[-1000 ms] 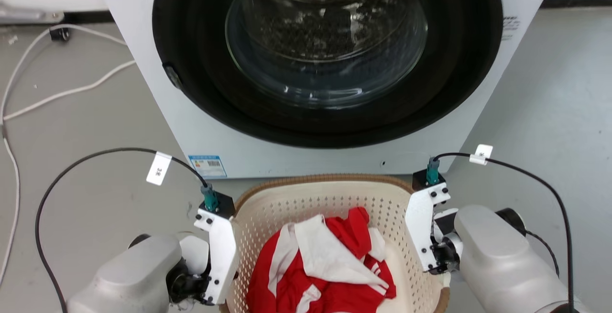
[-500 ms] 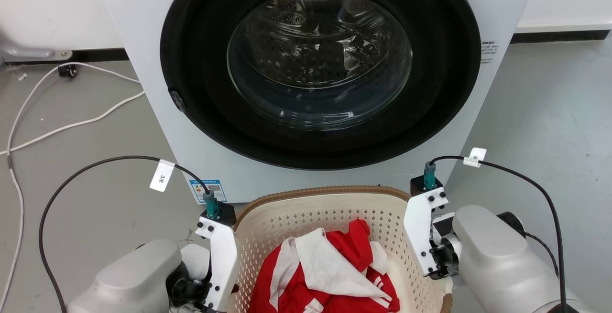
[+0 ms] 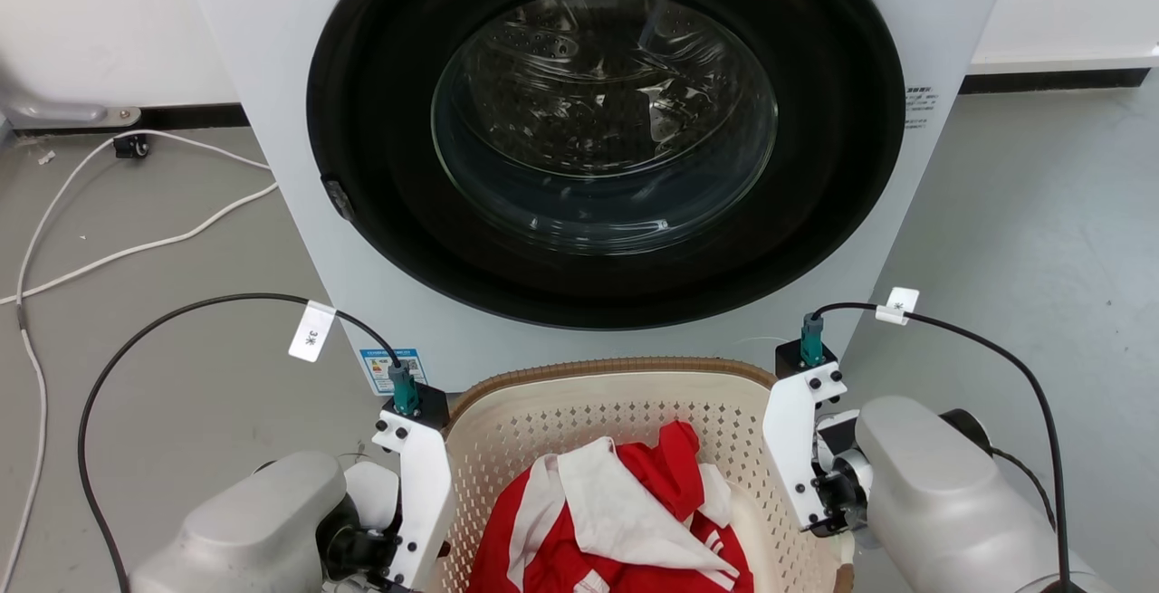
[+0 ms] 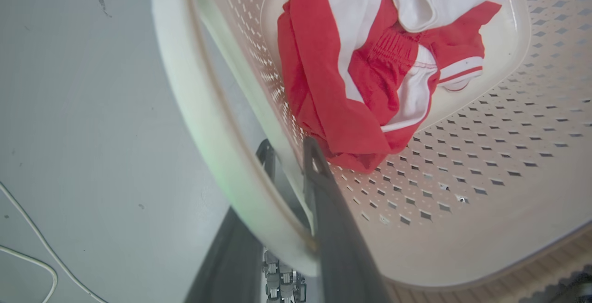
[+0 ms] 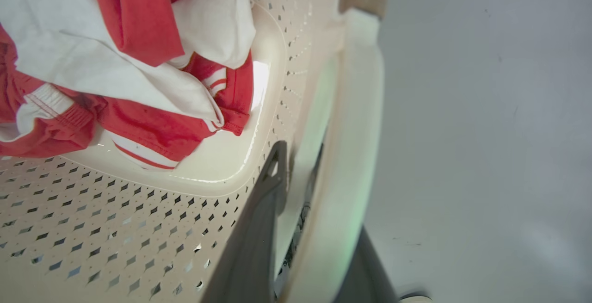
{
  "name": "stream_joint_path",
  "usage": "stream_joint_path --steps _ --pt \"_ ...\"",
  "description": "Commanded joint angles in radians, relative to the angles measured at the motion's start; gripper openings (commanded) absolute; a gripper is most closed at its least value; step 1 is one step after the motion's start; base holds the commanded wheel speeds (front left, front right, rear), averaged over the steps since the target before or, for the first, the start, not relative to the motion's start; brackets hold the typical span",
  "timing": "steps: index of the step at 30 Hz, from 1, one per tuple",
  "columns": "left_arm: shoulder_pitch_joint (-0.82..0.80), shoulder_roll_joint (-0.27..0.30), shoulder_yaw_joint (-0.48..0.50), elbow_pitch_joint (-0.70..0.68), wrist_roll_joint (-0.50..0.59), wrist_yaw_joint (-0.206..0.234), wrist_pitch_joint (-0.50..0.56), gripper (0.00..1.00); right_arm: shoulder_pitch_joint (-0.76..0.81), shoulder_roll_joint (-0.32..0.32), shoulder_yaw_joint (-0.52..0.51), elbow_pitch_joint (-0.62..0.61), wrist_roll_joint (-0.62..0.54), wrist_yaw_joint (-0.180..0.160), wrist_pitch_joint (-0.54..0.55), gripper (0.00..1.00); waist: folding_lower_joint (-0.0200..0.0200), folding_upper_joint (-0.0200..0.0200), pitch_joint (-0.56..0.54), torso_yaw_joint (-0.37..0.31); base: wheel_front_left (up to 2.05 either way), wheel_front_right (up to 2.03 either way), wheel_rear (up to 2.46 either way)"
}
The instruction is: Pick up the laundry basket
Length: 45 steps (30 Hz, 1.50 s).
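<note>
The laundry basket (image 3: pixel 616 367) is seen low in the head view, with red and white clothes (image 3: pixel 625 521) heaped inside it. At the basket's left side, the left tool (image 4: pixel 290 155) is closed narrowly on the perforated wall just under the left handle (image 4: pixel 194 108). One dark finger (image 4: pixel 333 219) is laid against the inside of the wall, and the other is tucked between wall and handle. At the basket's right side, the right tool (image 5: pixel 298 155) is clamped the same way, with one finger (image 5: pixel 259 219) inside the basket and the other outside the wall beneath the right handle (image 5: pixel 356 122). Whether the basket's base is touching the floor (image 3: pixel 1041 213) cannot be told. Just behind the basket, a white washing machine (image 3: pixel 272 77) is stood with its round glass door (image 3: pixel 602 122) facing the basket. A white cable (image 3: pixel 136 244) is trailed over the grey floor well to the basket's left.
</note>
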Motion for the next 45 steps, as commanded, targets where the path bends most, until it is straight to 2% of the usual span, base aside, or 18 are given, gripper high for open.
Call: stream_joint_path --steps 1,45 --pt "-0.007 -0.004 -0.001 -0.005 0.009 -0.011 -0.003 0.00 0.010 -0.003 0.011 -0.001 0.002 0.003 -0.002 0.00 0.0000 0.0000 -0.002 -0.001 0.00 0.00 0.00" --pt "-0.018 -0.012 -0.001 0.029 0.016 -0.009 -0.016 0.00 -0.022 -0.003 0.062 0.031 0.072 0.003 -0.025 0.00 0.0000 0.0000 -0.010 0.005 0.00 0.00 0.00"
